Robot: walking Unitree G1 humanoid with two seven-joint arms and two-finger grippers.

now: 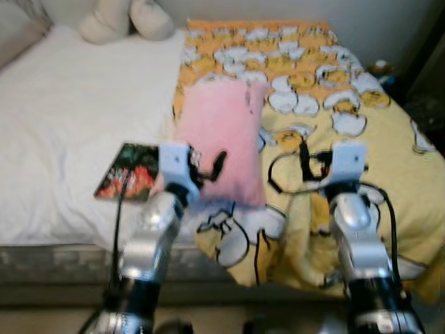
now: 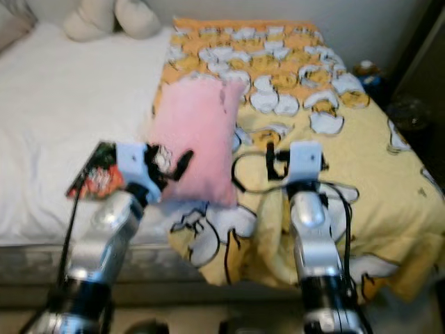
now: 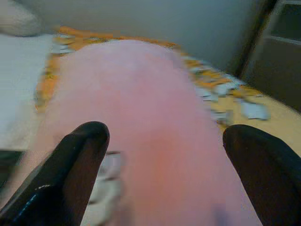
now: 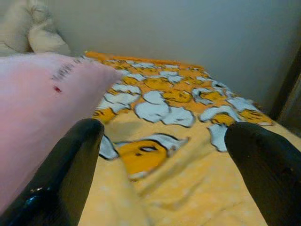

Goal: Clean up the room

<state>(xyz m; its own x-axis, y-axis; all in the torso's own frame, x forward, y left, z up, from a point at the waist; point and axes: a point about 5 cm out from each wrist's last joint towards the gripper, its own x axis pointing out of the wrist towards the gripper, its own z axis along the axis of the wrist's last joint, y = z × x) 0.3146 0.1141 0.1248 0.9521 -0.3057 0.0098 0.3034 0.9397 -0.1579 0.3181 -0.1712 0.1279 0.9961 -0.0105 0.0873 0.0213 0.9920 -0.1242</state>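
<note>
The left gripper (image 3: 164, 155) hangs open at the near end of the pillow (image 1: 221, 139). The right gripper (image 4: 164, 160) is open over the blanket (image 1: 361, 153).

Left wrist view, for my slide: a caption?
Open left claw facing the pink pillow on the yellow blanket.

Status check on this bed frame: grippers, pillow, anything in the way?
Left gripper open, at pink pillow. Right gripper open, over yellow blanket, holding nothing. Pillow lies flat on bed. Book beside left arm, on white sheet.
</note>
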